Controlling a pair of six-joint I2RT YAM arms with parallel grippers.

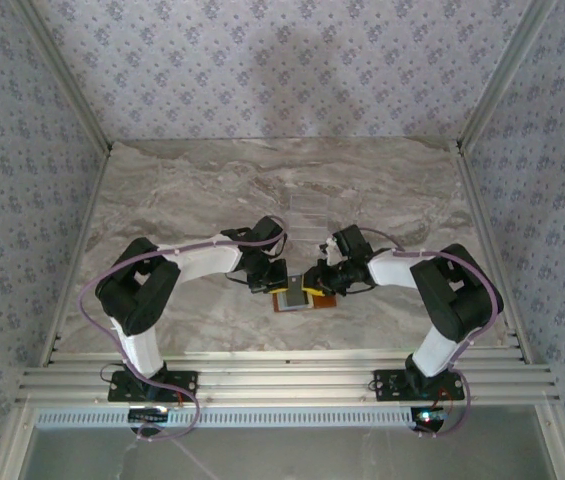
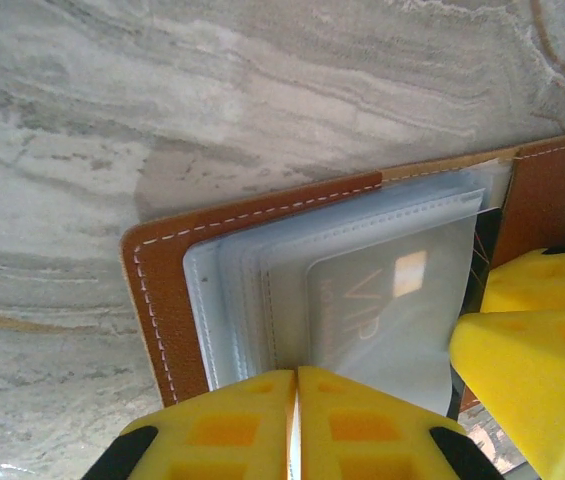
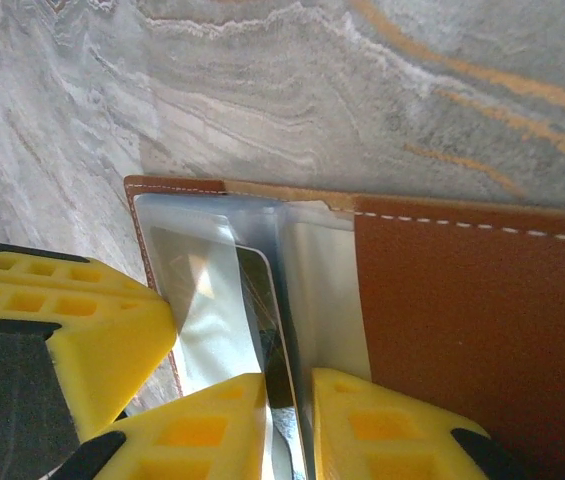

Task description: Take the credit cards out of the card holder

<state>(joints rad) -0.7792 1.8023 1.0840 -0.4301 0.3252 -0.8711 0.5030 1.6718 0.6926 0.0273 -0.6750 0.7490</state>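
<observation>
At table centre, the left gripper [image 2: 297, 382] comes in from 9 o'clock, fingers pressed nearly together on the clear sleeves [image 2: 252, 290] of the open card holder [image 1: 328, 301]. From 3 o'clock, the right gripper [image 3: 287, 388] is narrowly closed around a dark credit card [image 3: 262, 320]. The marble table [image 1: 212, 190] lies beyond.

Grey-veined marble table [image 1: 182, 190], floral wallpapered walls [image 1: 262, 60], perhaps aluminium rail [image 1: 282, 380]

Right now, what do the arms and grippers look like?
Left arm and right arm: white links, bulky black joint housings, a thin lilac cable looping along each. Left gripper and right gripper: chunky yellow fingers with rectangular recessed pockets, tapering to wedge tips, black at the base.
</observation>
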